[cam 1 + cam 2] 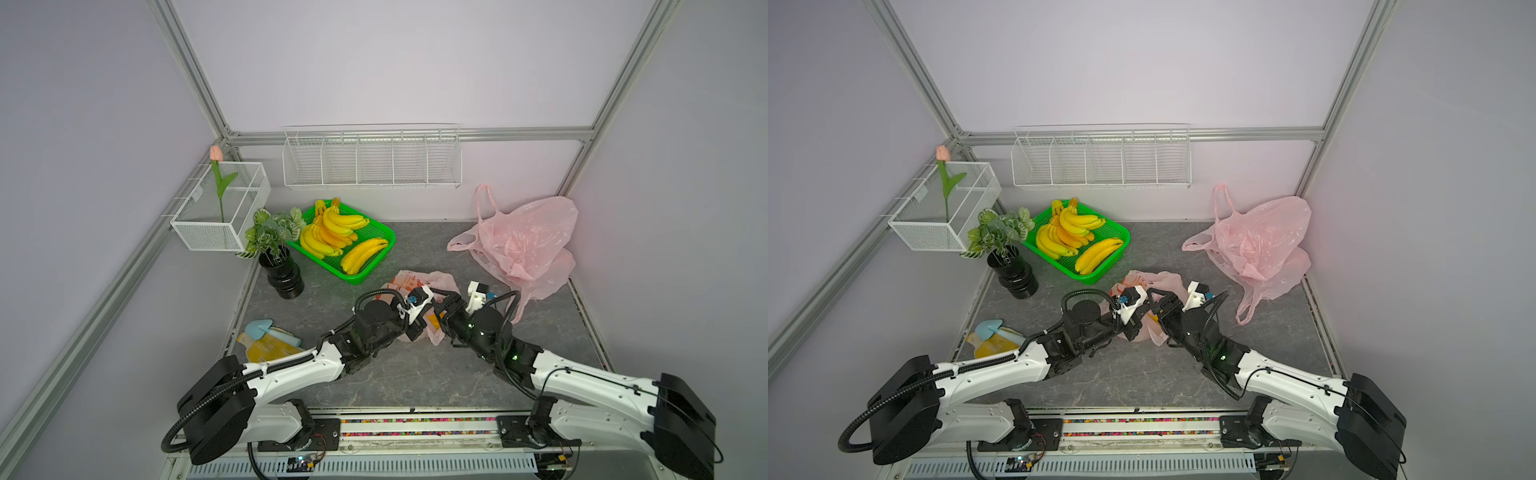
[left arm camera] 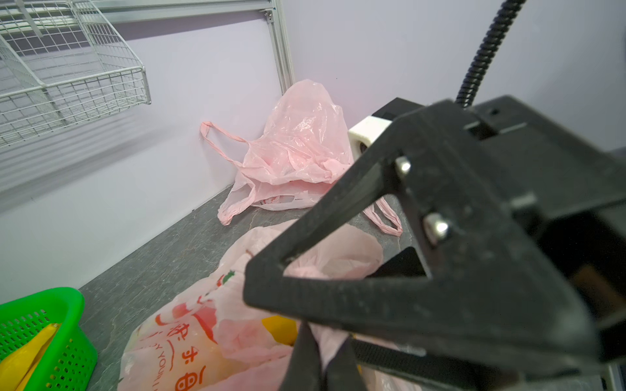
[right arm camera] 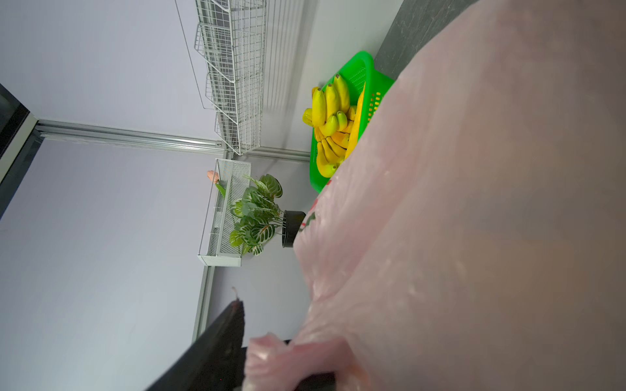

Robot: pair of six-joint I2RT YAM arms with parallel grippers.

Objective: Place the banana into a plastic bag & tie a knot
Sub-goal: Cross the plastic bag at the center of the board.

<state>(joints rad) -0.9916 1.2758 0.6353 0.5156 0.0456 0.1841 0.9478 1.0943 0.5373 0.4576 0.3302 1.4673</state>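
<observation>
Left wrist view has the left end effector (image 2: 321,365) closed tight on a fold of the printed plastic bag (image 2: 189,338), which lies on the table (image 2: 162,267) directly ahead of its tips. A banana (image 2: 278,330) shows yellow through the film just beyond those tips. Facing it, the right end effector (image 1: 436,309) stands with jaws apart and bag film bunched between them. Whether that film is gripped, I cannot tell. Farther past both sits the green basket (image 1: 376,264) of spare bananas (image 1: 332,232).
</observation>
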